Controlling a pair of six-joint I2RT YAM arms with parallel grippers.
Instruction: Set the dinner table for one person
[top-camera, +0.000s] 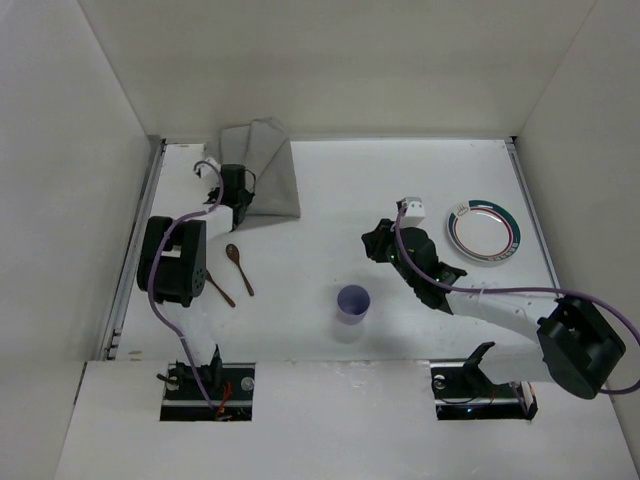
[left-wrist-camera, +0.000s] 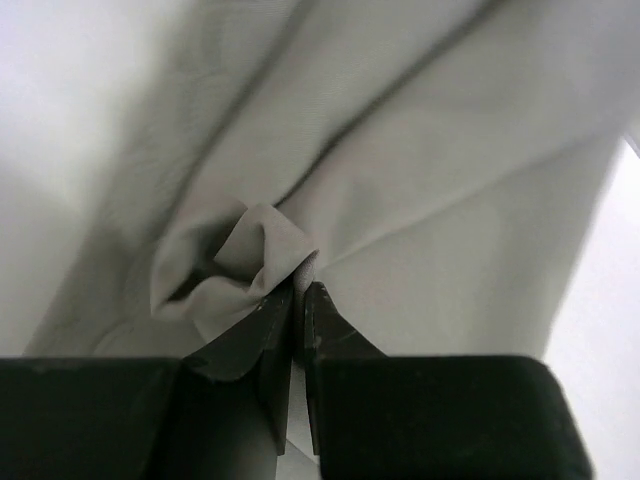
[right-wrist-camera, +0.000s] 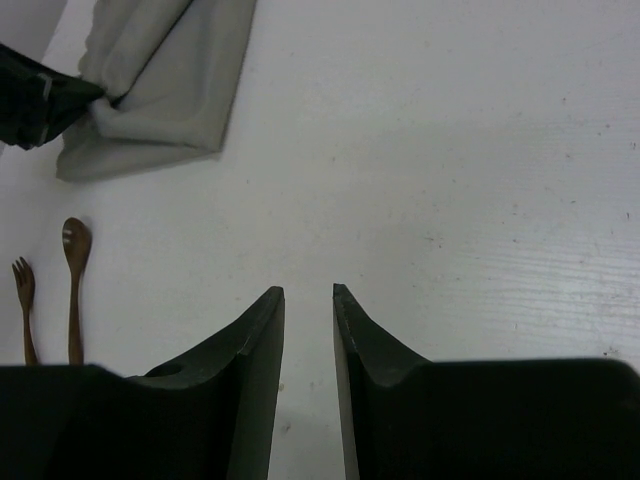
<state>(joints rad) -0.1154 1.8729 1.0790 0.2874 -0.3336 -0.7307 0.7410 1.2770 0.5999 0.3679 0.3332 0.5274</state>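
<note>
Pinching a fold of the cloth (left-wrist-camera: 420, 150), your left gripper (left-wrist-camera: 298, 298) has its jaws clamped on it at the far left of the table (top-camera: 400, 190). Your right gripper (right-wrist-camera: 308, 295) hovers mid-table, jaws narrowly apart, holding nothing.

large flat matte white dinner table (top-camera: 340, 200), metal rails (top-camera: 137, 250) along its sides

Left wrist view: grey fabric placemat (left-wrist-camera: 400, 150) runs off top, left, right edges; pinched fold partly hidden between left claw (left-wrist-camera: 300, 290) fingers. Right wrist view, lower left: brown wooden spoon (right-wrist-camera: 74, 270), brown wooden fork (right-wrist-camera: 22, 300), handle ends hidden behind right claw (right-wrist-camera: 307, 292) body. Top view: fork tines too small to tell.
</note>
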